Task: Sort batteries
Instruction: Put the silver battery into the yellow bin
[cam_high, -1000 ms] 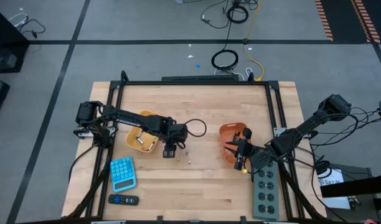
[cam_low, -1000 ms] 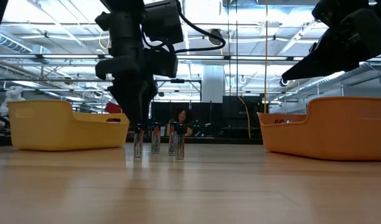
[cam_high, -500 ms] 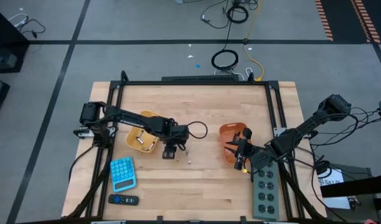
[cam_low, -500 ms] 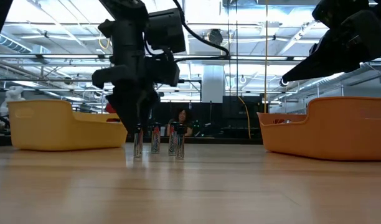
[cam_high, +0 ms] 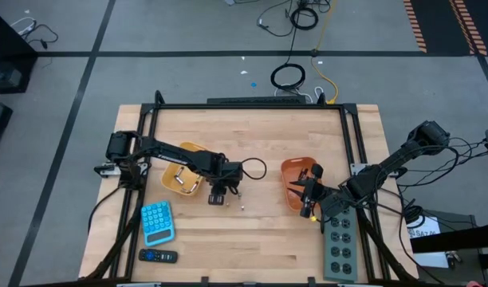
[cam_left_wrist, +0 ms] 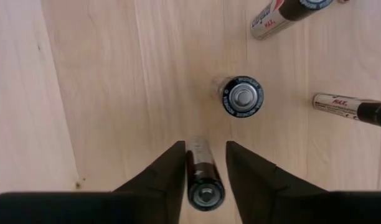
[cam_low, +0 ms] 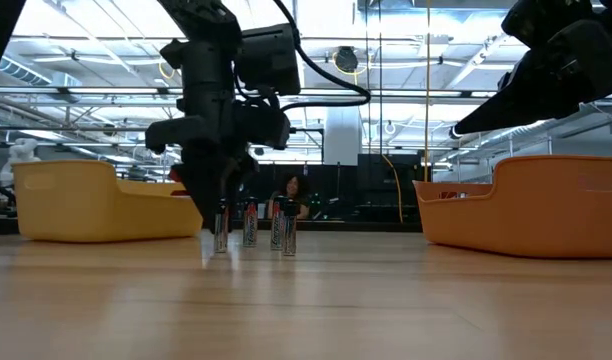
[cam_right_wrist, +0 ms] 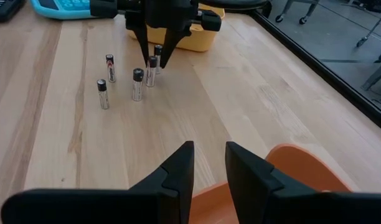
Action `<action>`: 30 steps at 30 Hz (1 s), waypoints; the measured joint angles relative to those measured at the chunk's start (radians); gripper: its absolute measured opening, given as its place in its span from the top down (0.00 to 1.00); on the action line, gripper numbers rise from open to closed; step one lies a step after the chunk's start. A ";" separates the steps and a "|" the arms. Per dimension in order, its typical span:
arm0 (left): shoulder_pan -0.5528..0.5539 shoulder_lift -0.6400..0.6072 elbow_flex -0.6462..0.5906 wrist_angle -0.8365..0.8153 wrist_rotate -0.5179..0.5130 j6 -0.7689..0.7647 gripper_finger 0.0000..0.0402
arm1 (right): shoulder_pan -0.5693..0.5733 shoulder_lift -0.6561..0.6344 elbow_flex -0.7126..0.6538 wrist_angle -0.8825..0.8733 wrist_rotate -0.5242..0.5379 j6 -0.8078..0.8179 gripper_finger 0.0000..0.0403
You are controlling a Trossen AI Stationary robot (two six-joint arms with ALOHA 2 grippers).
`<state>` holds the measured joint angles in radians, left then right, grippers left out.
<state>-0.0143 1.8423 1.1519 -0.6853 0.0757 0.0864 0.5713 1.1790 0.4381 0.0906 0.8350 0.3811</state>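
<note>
Several small batteries point(cam_right_wrist: 137, 84) stand upright on their ends in a loose group at the table's middle point(cam_high: 241, 199). They are silvery with dark tops. My left gripper point(cam_left_wrist: 205, 158) hangs over the group, pointing down and open. Its fingers stand either side of one upright battery point(cam_left_wrist: 205, 180), which is the leftmost one in the low view point(cam_low: 221, 230). My right gripper point(cam_right_wrist: 209, 158) waits open and holding nothing above the orange tray point(cam_high: 294, 182) on the right. My left gripper comes from above, pointing down, with a finger point(cam_left_wrist: 169, 177) close on each side of the upright battery's top end point(cam_left_wrist: 206, 194). The battery stands on the table. I cannot tell whether the fingers touch it.
A yellow tray point(cam_high: 183, 178) sits just left of the left gripper, under its arm. A blue calculator point(cam_high: 157, 221) and a black remote point(cam_high: 158, 256) lie near the front left edge. A grey block with round holes point(cam_high: 341, 243) lies at the front right.
My left gripper has come down over the leftmost standing battery, and its fingers now reach the battery's top. The batteries and the right arm have kept still.
</note>
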 joint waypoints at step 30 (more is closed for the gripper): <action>-0.011 -0.124 0.029 -0.232 -0.126 -0.109 0.85 | 0.000 0.000 0.000 -0.006 0.001 -0.001 0.80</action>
<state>-0.0256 1.7186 1.1809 -0.9173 -0.0504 -0.0223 0.5713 1.1790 0.4381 0.0845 0.8358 0.3801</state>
